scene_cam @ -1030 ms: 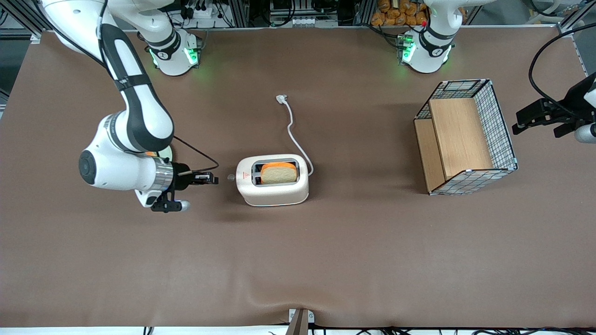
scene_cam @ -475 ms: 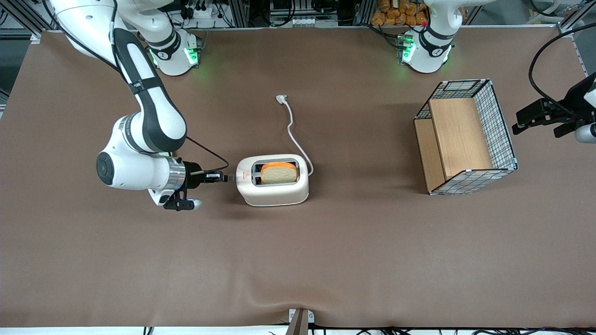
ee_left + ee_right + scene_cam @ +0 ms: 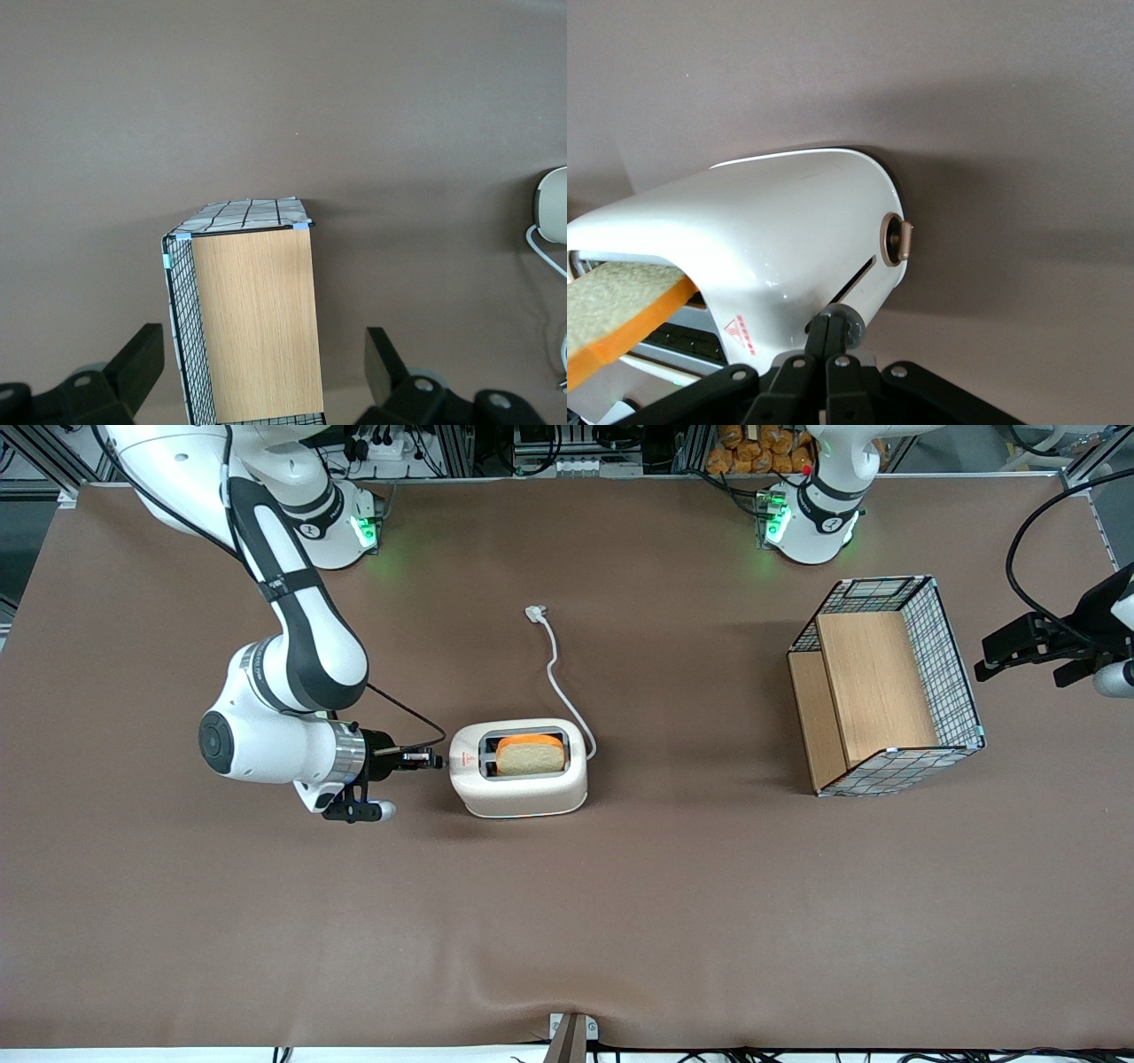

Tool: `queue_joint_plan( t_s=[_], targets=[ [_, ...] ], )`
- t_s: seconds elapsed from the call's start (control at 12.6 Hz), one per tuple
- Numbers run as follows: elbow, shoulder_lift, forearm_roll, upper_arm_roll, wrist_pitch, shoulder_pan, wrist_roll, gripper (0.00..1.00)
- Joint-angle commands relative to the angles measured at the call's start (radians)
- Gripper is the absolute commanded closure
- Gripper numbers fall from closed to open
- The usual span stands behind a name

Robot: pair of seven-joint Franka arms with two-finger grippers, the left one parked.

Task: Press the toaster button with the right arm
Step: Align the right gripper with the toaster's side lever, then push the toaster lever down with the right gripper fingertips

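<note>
Right arm's gripper (image 3: 433,760), fingers (image 3: 825,341) pinched closed, tips touching toaster button (image 3: 849,324) on narrow end of toaster (image 3: 518,767), mid-tabletop (image 3: 567,921). Bread sits high; press seemingly begun, push-down left.

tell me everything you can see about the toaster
The toaster is small, white and rounded, of glossy plastic by its look, standing upright on the brown table. A slice of bread with an orange edge sticks up from one slot. Its top carries a red triangle mark, its narrow end face a vertical slot and a round dial. A white cord trails away. The gripper, fingers shut, is at the toaster button.
</note>
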State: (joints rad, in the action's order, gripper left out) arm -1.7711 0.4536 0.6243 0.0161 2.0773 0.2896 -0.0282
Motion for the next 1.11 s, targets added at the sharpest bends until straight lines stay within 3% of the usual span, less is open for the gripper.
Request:
queue_joint_plan(
  t_s=[0.0, 1.03],
  targets=[
    [-0.016, 0.008, 0.025, -0.007, 0.033, 0.011, 0.004, 1.00],
    [-0.036, 0.062, 0.025, -0.007, 0.112, 0.025, 0.016, 1.00]
  ],
)
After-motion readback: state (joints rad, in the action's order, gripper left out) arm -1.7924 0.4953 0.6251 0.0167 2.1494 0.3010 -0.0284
